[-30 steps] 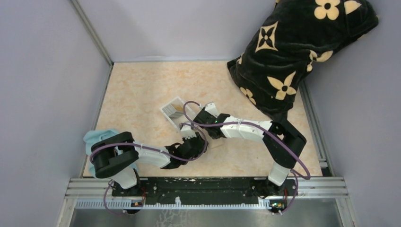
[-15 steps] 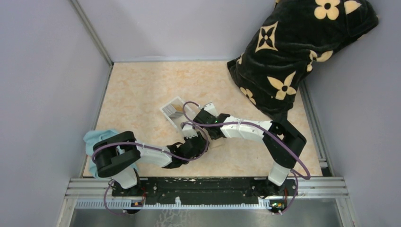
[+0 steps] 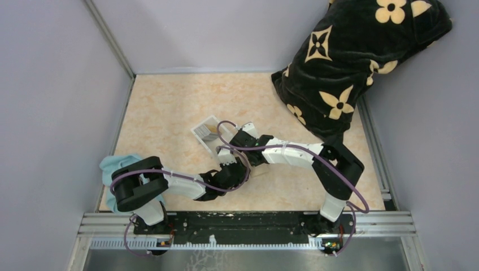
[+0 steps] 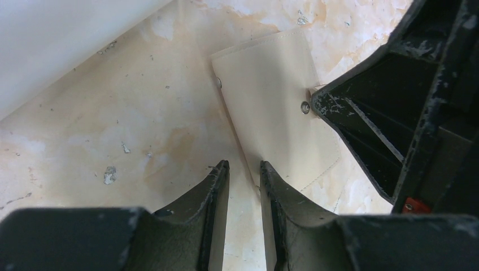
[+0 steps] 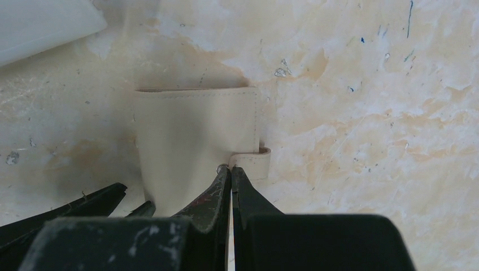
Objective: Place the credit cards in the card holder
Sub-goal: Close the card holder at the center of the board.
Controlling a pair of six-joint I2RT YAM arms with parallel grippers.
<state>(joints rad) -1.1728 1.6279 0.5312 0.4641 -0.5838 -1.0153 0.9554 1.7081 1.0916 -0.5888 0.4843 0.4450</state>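
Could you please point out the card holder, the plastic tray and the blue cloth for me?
card holder [image 5: 195, 138], right wrist view, middle of its tan cover.
plastic tray [image 3: 201, 125], top view, its far-left rim.
blue cloth [image 3: 114, 164], top view, middle of the visible part.

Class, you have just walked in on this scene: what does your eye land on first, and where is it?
The big black cushion with cream flowers fills the far right corner. Mid-table, both arms meet over the folded tan card holder: the right gripper, shut, sits at its snap tab, and the left gripper, jaws slightly apart, at its edge. A light blue cloth lies by the left arm's base.
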